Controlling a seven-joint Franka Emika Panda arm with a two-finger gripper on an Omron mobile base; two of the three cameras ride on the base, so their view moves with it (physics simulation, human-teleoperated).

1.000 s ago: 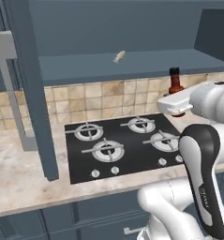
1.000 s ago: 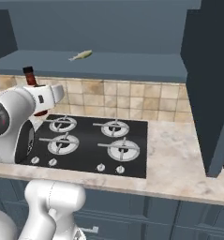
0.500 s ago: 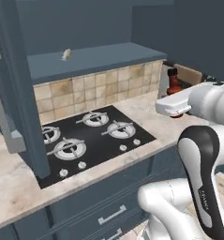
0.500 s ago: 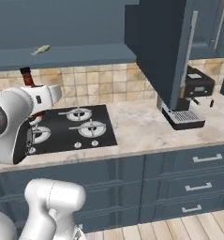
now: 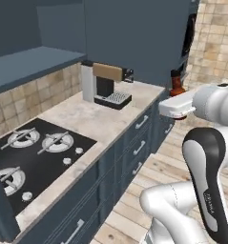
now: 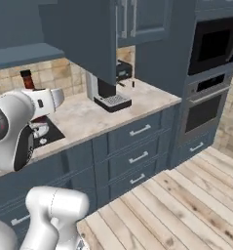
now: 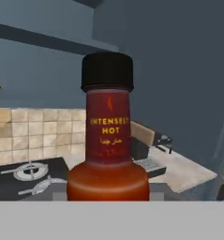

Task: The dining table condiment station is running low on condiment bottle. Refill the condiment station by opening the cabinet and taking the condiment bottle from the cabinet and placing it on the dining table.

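The condiment bottle has a dark red body, a red label and a black cap, and it stands upright close to the hand camera. My gripper is shut on its lower body, and the neck and cap of the bottle rise above the white hand. From the other side, the bottle shows above the gripper, held out over the counter's edge. The cabinet, dark slate-blue with silver bar handles, hangs over the counter. The dining table is out of view.
A coffee machine stands on the stone counter beside a black gas hob. Blue drawers run below. A tall oven stack closes the counter's far end. Wooden floor lies open to the right.
The whole picture has swept sideways as the base turned: the hob slid off to one side, and the coffee machine, oven stack and floor came into view. The bottle stays in the gripper.
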